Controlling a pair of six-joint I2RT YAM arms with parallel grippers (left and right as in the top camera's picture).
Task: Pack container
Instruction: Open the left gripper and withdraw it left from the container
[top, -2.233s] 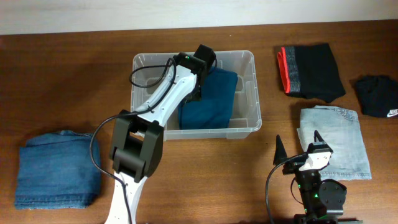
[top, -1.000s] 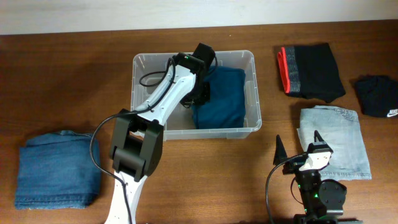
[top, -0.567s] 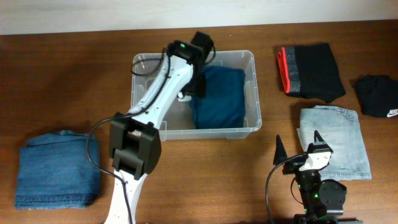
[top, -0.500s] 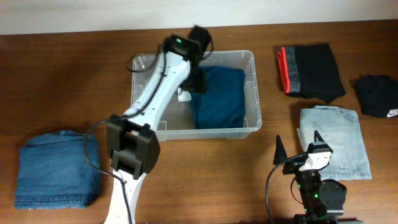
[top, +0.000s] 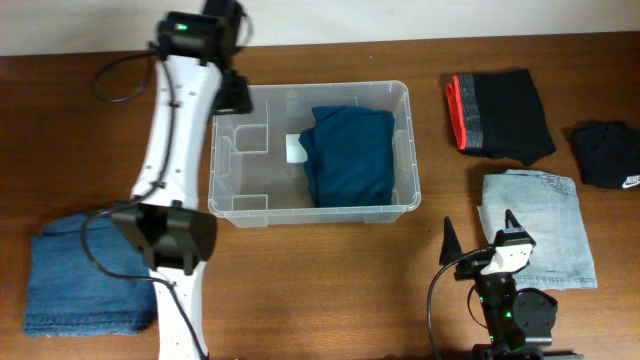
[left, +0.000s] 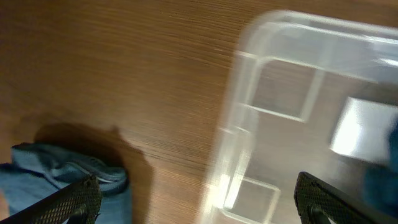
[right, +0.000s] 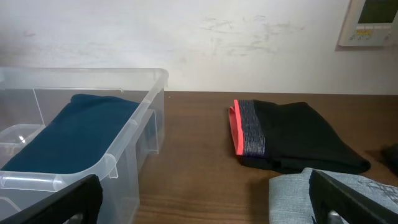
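Container (top: 250, 150) stands on the table (top: 100, 120), one teal garment (top: 348, 155) packed in its right half. Left claw (top: 233, 92) hovers over its rear-left corner, jaws spread wide, holding nothing. Right claw (top: 479, 225), front-right of it, likewise gapes empty. Probable next step: fetch the folded denim (top: 90, 270) lying front-left of it.

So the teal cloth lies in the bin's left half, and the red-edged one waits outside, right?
No: the teal cloth lies in the right half of the bin, as the overhead view shows. The red-edged one does wait outside.
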